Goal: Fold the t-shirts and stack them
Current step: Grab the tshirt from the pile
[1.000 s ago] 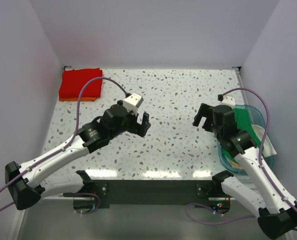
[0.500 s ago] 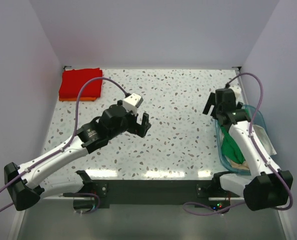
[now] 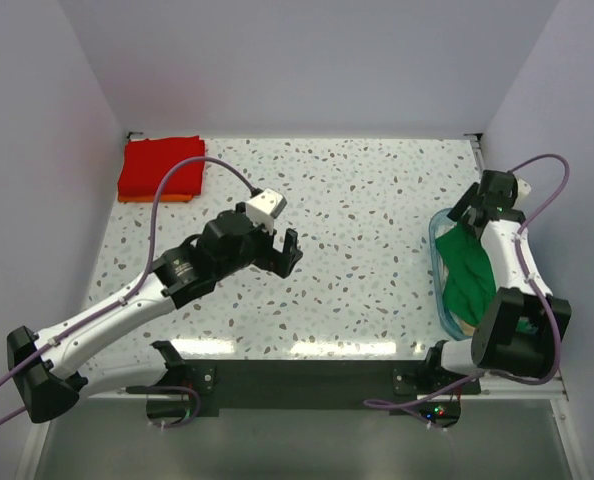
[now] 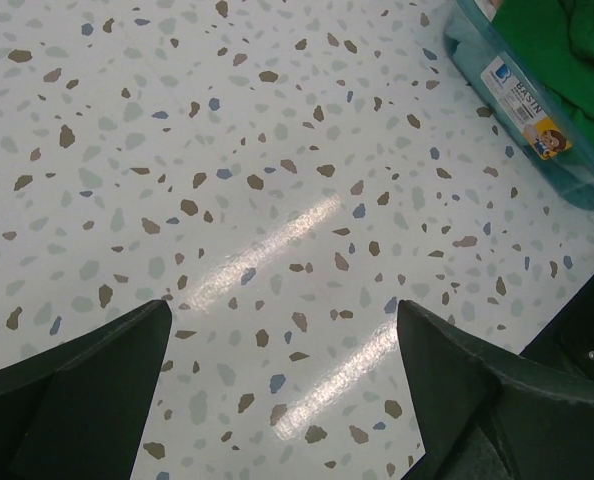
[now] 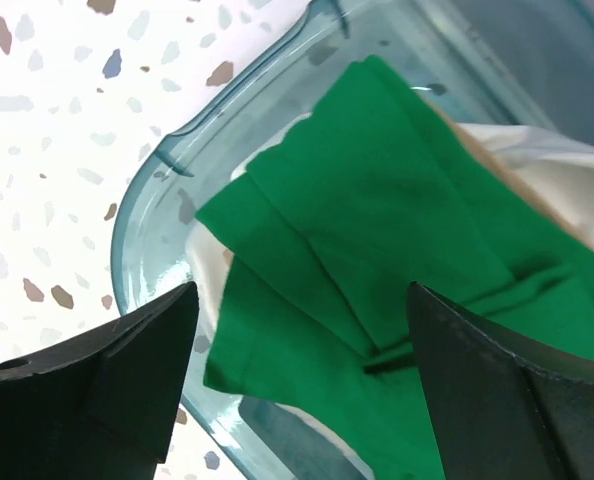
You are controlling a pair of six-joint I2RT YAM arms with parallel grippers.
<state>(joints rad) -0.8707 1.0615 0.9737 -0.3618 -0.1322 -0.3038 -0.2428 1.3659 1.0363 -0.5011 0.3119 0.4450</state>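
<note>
1. The right claw (image 5: 299, 300) is spread wide with nothing between its fingers. It hangs directly above the bright green t-shirt (image 5: 377, 220) and is not touching it.
2. The green t-shirt lies crumpled in the translucent blue basket (image 5: 142, 200) at the right edge of the table (image 3: 357, 200). A pale, beige or white shirt (image 5: 537, 160) shows beneath it.
3. A second ago this claw was over the bare table just left of the basket. It has since swung outward and away from the robot's base, and now sits over the basket's far end. This looks like the reach for the next shirt, so the green one is probably about to be picked out for folding.
4. The left claw (image 4: 284, 310) is also spread and empty. It hovers above the speckled tabletop near the middle, with the basket only at the corner of its view. It has barely moved over the last second.
5. At the far left corner, a folded red t-shirt (image 3: 162, 165) rests on an orange one (image 3: 157, 198). That stack is unchanged, so two shirts appear done and the basket's shirts remain.
</note>
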